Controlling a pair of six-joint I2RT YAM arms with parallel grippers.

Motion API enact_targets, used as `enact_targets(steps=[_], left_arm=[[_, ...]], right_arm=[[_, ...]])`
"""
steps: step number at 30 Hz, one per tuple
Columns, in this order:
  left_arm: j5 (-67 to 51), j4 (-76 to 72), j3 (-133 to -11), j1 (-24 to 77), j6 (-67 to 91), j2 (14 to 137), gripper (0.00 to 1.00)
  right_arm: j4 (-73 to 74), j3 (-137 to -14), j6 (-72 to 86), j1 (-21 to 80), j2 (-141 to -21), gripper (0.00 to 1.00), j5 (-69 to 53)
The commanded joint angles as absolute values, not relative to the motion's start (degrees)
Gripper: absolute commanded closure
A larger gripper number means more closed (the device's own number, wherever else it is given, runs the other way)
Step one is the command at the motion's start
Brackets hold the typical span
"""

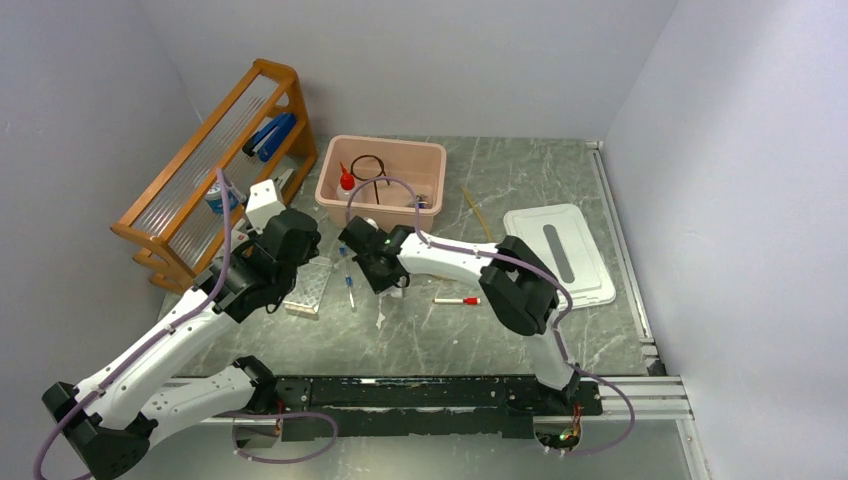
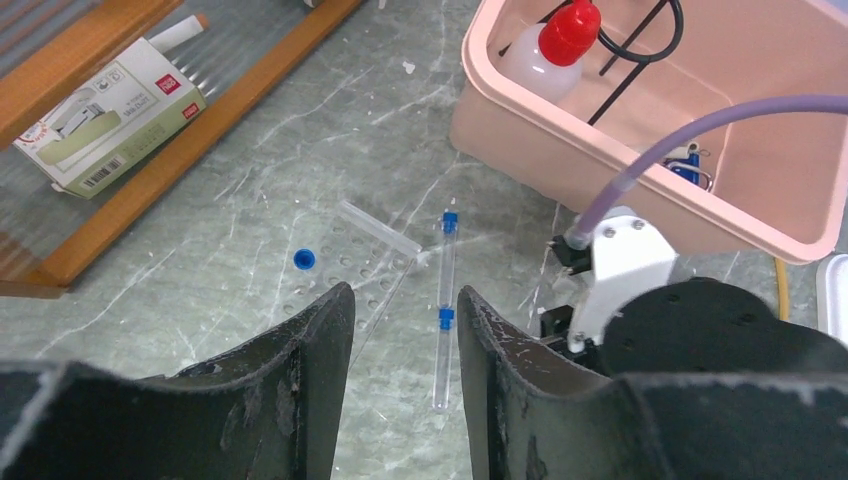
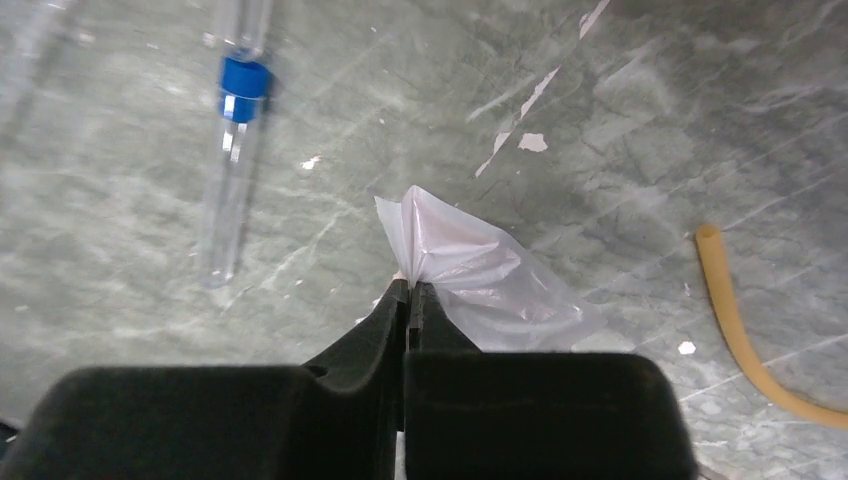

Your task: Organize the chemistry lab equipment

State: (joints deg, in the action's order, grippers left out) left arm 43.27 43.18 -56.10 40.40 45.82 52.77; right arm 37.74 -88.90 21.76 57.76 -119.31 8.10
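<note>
My right gripper point(image 3: 410, 290) is shut on the corner of a thin white triangle of plastic film point(image 3: 480, 270), which rests low over the table. A blue-capped tube point(image 3: 235, 150) lies to its left and amber tubing point(image 3: 740, 320) to its right. Tilted well over, my left gripper point(image 2: 405, 295) is open and empty above the clear tube rack point(image 2: 370, 270) and two blue-capped tubes point(image 2: 445, 320) lying end to end. A loose blue cap point(image 2: 304, 259) sits on the rack. In the pink bin point(image 2: 600, 150) are the red-capped squeeze bottle point(image 2: 560, 45) and the black wire ring point(image 2: 650, 30).
The wooden slatted rack point(image 1: 215, 170) stands at the back left with a small box point(image 2: 110, 110) on it. A white lid point(image 1: 560, 250) lies at the right. On the table in front of the right arm is a red-capped stick point(image 1: 457, 300). Both arms crowd the table's middle.
</note>
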Motion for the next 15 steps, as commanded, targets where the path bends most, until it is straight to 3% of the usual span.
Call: enact_targets(steps=[1, 9, 15], left_arm=[[46.5, 42.86, -58.84, 39.81, 44.56, 52.27, 0.54], [47.2, 40.07, -60.5, 39.73, 42.67, 51.61, 0.53], [41.04, 33.5, -60.82, 39.44, 42.84, 57.73, 0.52]], right_arm=[[33.93, -91.59, 21.51, 57.59, -111.6, 1.0, 8.17], [31.55, -101.03, 20.74, 51.67, -105.18, 1.0, 10.44], [34.05, -110.27, 19.37, 41.31, -113.71, 1.0, 8.2]])
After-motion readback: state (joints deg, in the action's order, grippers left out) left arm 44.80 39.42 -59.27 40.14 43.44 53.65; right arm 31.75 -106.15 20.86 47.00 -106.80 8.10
